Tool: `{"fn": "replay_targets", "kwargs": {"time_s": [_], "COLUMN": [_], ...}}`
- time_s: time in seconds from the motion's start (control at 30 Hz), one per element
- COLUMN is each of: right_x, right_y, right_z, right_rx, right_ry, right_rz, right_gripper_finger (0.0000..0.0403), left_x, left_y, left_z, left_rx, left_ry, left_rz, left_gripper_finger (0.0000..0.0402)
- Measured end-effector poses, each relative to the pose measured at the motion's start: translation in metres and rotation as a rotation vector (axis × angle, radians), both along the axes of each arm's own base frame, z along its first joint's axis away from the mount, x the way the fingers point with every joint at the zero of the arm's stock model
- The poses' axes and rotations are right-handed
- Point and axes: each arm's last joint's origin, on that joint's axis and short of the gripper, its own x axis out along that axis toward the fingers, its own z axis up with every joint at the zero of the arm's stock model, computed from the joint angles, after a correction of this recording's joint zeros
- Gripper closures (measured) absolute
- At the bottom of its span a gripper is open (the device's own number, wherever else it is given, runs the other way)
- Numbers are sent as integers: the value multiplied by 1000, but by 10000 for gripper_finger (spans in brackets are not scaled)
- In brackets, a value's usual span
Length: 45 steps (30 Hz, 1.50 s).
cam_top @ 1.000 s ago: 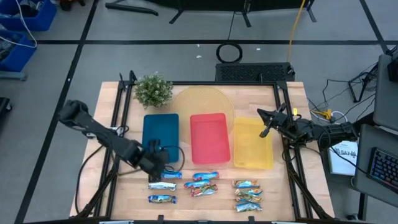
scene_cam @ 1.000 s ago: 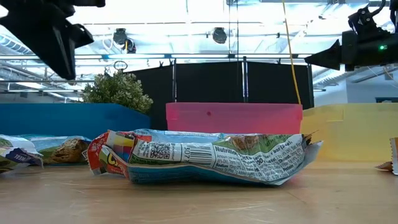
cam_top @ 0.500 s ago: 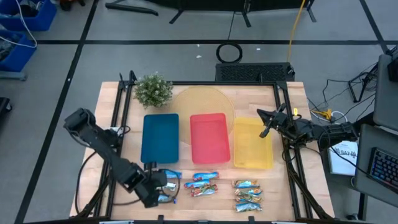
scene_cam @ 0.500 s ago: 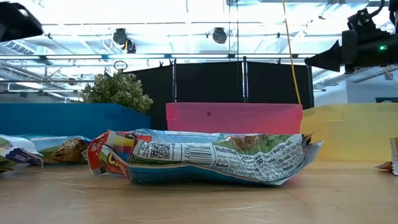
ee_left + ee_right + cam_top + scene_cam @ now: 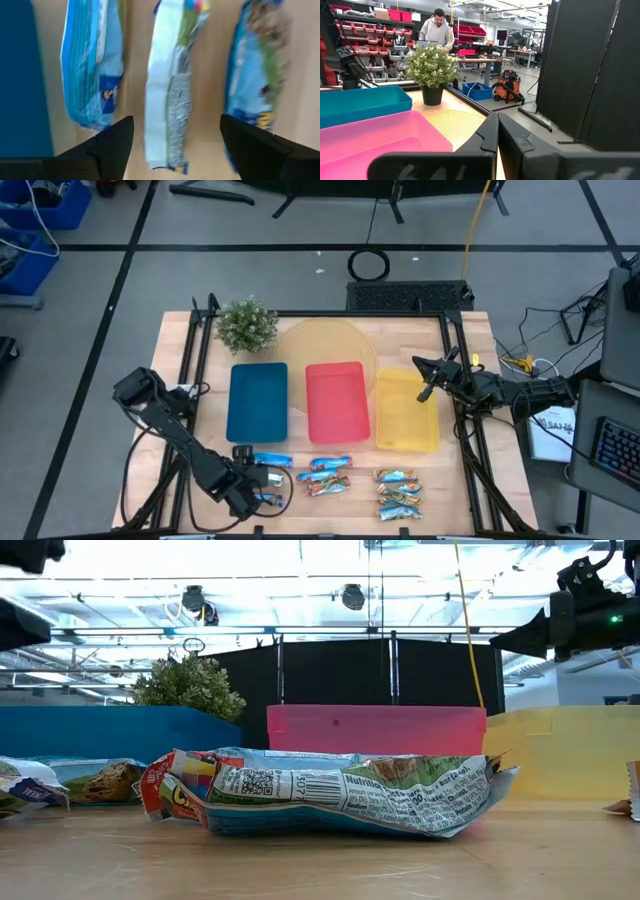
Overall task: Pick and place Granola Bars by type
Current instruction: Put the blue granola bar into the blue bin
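Granola Bars lie flat on the wood near the table's front edge in three groups: left (image 5: 272,461), middle (image 5: 328,477) and right (image 5: 399,493). My left gripper (image 5: 252,484) hovers over the left group, open. In the left wrist view its fingers (image 5: 176,122) stand on either side of the middle bar (image 5: 169,95), with another bar (image 5: 92,70) and a third (image 5: 255,75) outside them; I see no touch. My right gripper (image 5: 422,370) waits shut above the yellow tray's far right corner. One bar (image 5: 330,792) fills the low view.
A blue tray (image 5: 258,402), a red tray (image 5: 337,402) and a yellow tray (image 5: 407,412) stand side by side behind the bars. A potted plant (image 5: 246,325) and a round tan mat (image 5: 325,345) lie at the back. A person (image 5: 436,30) stands beyond the table.
My left gripper has gone from over the blue tray's near end toward the table's near edge and now stands over the left group of bars. The bars lie where they were.
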Motion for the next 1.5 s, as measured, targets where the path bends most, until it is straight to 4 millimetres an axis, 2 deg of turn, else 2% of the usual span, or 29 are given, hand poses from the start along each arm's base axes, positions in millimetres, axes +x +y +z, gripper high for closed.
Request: {"fn": "replay_targets", "kwargs": {"time_s": [0.27, 0.47, 0.6, 0.9, 1.03, 1.13, 1.23, 1.37, 1.5], "right_x": [0, 0, 0, 0, 0, 0, 0, 0, 0], "right_y": [0, 0, 0, 0, 0, 0, 0, 0, 0], "right_z": [0, 0, 0, 0, 0, 0, 0, 0, 0], "right_rx": [27, 27, 27, 23, 14, 13, 17, 25, 22], "right_ry": [-18, -18, -17, -14, -8, -8, -10, -15, -13], "right_rz": [3, 3, 4, 3, 2, 2, 2, 3, 2], "right_gripper_finger": [403, 403, 403, 403, 403, 403, 403, 403, 403], "left_x": [2, 5, 7, 8, 6, 5, 3, -2, -12], "left_y": [-1, 0, 3, 4, 4, 5, 6, 16, 48], "left_z": [-13, -16, -16, -16, -12, 0, 22, 69, 120], "left_rx": [38, 45, 44, -29, -55, -73, -81, -59, 114], "left_ry": [34, 41, 44, 113, 121, 87, 10, -103, -250], "left_rz": [-26, -51, -56, -80, -96, -95, -97, -104, 4], "left_gripper_finger": [116, 153, 201, 340, 371, 370, 354, 357, 377]}}
